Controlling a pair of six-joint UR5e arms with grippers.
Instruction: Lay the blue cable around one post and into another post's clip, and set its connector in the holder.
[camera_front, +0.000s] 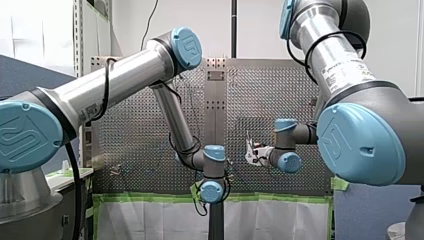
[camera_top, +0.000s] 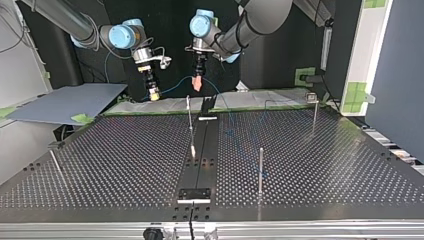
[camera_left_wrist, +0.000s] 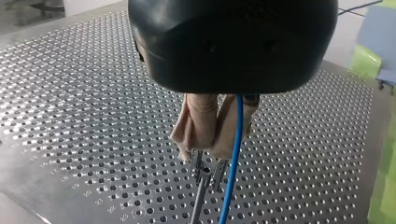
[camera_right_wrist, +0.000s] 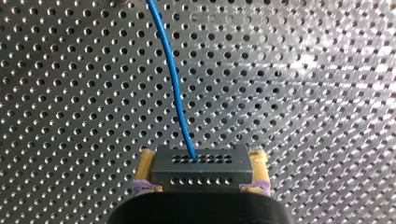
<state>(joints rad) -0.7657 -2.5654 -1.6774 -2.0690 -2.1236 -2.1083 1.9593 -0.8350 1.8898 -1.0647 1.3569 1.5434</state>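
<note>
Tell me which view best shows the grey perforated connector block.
Right wrist view: the grey perforated connector block sits close up between my right gripper's yellow pads. Top view: too small to tell. Front and left wrist views: not visible.

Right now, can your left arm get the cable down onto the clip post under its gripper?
Likely yes. My left gripper, shut on the blue cable, hangs just above the clip post with nothing between them; my right gripper is off to one side in the top view.

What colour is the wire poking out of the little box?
Blue. The cable shows best in the right wrist view, entering the connector.
</note>
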